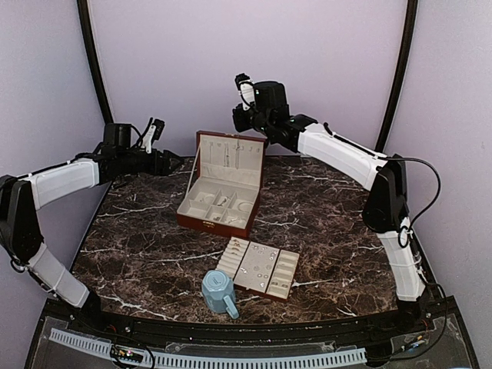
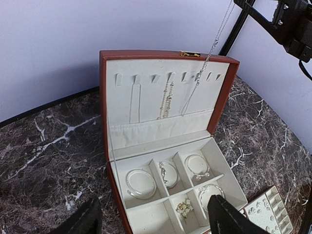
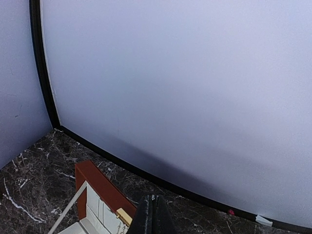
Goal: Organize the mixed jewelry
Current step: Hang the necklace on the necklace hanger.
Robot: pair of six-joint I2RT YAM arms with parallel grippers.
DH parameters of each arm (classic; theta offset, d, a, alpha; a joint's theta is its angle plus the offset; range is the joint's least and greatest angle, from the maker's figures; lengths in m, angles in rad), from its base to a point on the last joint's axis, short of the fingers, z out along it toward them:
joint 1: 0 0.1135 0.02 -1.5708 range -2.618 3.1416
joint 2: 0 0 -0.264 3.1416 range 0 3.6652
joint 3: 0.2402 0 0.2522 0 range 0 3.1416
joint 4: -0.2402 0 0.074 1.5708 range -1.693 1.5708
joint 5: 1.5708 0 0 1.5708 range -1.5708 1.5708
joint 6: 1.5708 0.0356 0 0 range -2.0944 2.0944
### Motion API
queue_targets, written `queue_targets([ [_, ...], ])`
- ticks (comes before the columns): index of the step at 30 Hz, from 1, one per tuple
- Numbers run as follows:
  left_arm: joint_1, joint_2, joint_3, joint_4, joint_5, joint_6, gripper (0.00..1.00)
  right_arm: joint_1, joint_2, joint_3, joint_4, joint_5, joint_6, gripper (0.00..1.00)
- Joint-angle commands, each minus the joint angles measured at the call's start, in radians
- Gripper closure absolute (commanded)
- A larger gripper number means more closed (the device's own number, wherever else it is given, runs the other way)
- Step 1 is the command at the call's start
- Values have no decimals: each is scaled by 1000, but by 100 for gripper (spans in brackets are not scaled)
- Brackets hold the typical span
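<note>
Dangling: chain (image 2: 213, 46) hung from the pinched-shut right gripper (image 3: 152, 204), reaching the hooks (image 2: 170, 77) on the lid (image 2: 141, 105).
Left gripper (image 1: 171, 163): jaws wide, empty, just left of the box (image 1: 219, 201).
Bracelets (image 2: 140, 183): already sat in compartments.
Risk: any swing, and the chain could've missed its hook or tangled with the hung necklace (image 2: 165, 100).

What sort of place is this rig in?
Probably a lab recording booth: plain lilac backdrop walls, black frame poles, and a marble-look table staged with a jewelry box.
</note>
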State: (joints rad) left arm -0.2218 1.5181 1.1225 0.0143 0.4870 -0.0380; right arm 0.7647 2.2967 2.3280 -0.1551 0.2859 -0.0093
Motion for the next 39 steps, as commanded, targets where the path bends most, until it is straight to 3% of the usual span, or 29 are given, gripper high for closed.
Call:
queue_targets([
  [1,-2,-1,-12,21,14,-2,23,-4,14,38,65,19,-18,100],
  [39,-2,1,-12,16,20,-4,23,-4,32,-64,71,-13,-14,100],
])
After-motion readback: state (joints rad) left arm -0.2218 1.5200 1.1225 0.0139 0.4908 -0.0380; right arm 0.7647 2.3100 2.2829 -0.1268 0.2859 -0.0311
